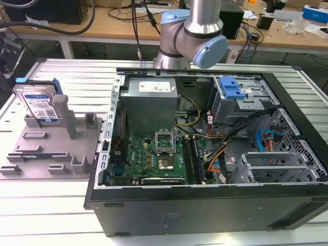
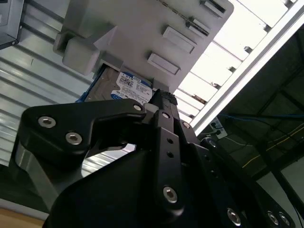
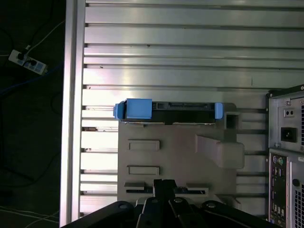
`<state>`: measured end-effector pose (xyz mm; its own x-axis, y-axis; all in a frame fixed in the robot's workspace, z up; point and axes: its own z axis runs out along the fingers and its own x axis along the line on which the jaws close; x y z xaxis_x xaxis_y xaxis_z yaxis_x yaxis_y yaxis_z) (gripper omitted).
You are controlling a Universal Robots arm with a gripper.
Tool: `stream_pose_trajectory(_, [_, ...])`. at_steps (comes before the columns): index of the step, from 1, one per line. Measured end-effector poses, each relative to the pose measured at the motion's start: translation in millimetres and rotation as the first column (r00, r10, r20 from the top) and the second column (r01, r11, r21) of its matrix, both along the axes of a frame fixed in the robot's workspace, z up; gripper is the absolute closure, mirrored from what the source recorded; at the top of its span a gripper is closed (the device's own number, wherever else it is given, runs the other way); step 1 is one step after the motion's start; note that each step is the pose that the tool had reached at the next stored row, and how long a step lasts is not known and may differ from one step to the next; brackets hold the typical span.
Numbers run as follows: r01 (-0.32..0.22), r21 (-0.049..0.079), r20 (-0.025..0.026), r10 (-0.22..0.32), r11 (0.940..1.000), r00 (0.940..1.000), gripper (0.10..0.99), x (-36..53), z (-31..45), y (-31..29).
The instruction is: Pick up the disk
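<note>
Our pincer (image 3: pixel 164 183) hung empty, its black tips drawn together with no gap that we could make out in the first wrist view. It pointed straight down at the slatted metal counter (image 3: pixel 190 47). We judged that pose deliberate: a downward aim suits a thing that offers its narrow edge upward.

The disk (image 1: pixel 40 105) did just that. It stood on edge in a slot of the grey holder (image 1: pixel 56 154), with a tall post (image 1: pixel 64 115) just beside it on the exterior view's right. We took the slot and post to be there to keep it upright, so that its upper edge and blue side rails were free for a grasp from above. The holder lay flat on the counter, just beside the open computer case (image 1: pixel 205 154), on the exterior view's left of it.

Relative to the pincer, the first wrist view showed the disk's dark upper edge along the holder's far border, while the tips hovered over the opposite border. The holder's whole plate lay between them, so the two were well apart and not touching. In the second wrist view the disk's label (image 2: pixel 126 85) showed beyond the tips, so we judged the pincer not yet above the disk.
</note>
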<state>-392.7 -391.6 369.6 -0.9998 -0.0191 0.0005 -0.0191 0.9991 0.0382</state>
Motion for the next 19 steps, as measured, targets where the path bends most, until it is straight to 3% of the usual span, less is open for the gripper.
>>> stream_pose_trajectory(3, [-0.003,0.0,0.0,0.003,1.0,1.0,0.98,0.0,0.0,0.0])
stream_pose_trajectory(5, [-0.057,0.0,0.0001,0.057,0.9984,0.9984,0.98,-0.1,-0.1,0.0])
stream_pose_trajectory(8, [-0.136,0.0,0.0,0.136,0.9907,0.9907,0.98,0.0,-0.2,0.0])
stream_pose_trajectory(10, [-0.206,0.0,0.0,0.206,0.9785,0.9785,0.98,0.0,-0.3,0.0])
stream_pose_trajectory(14, [-0.342,0.0,0.0,0.342,0.9399,0.9399,0.98,0.0,-0.6,0.0])
stream_pose_trajectory(18, [-0.422,0.0,0.0,0.422,0.9068,0.9068,0.98,0.0,-0.7,0.0])
stream_pose_trajectory(19, [-0.472,0.0,0.0,0.472,0.8815,0.8815,0.98,0.0,-0.8,0.0])
